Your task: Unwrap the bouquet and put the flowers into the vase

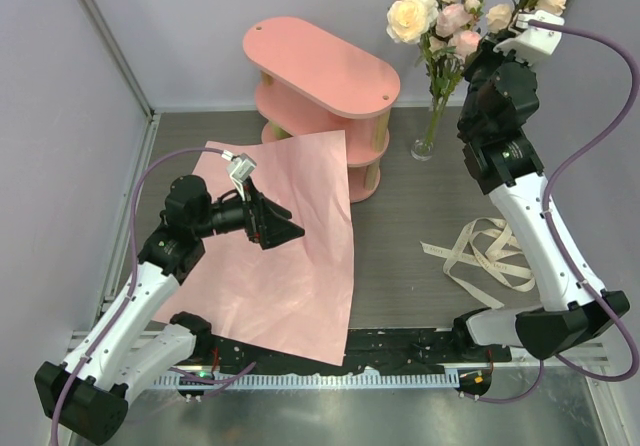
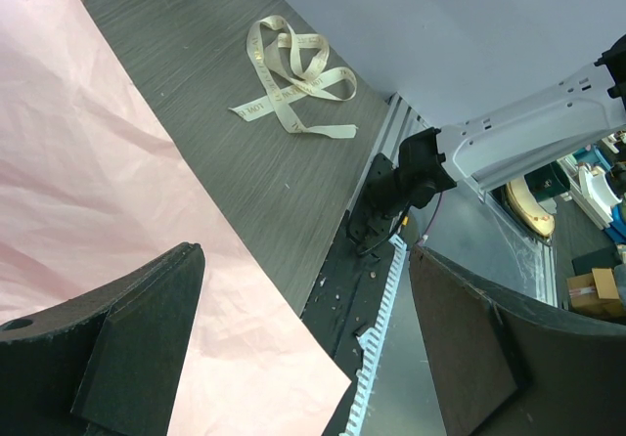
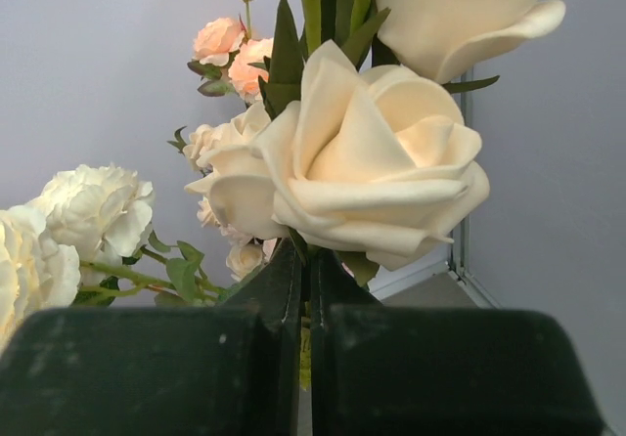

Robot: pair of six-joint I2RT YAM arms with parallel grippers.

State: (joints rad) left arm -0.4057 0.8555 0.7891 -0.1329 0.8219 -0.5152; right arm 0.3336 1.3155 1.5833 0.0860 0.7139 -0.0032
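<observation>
Right gripper (image 3: 306,282) clamps the flowers (image 3: 342,177), likely seating them in the vase (image 1: 426,146); left gripper (image 1: 287,232) (jaws apart) hovers over the discarded paper (image 1: 295,296).

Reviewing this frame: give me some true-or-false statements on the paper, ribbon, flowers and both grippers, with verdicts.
1. The sheet of pink wrapping paper lies spread flat on the grey table. True.
2. The cream ribbon is tied round that paper. False: it lies loose on the table, right of the sheet.
3. The left gripper is clamped on the paper. False: it hangs open above it.
4. The cream and pink rose flowers stand with their stems in the small clear glass vase. True.
5. The right gripper is shut on a stem just below a cream bloom. True.
</observation>
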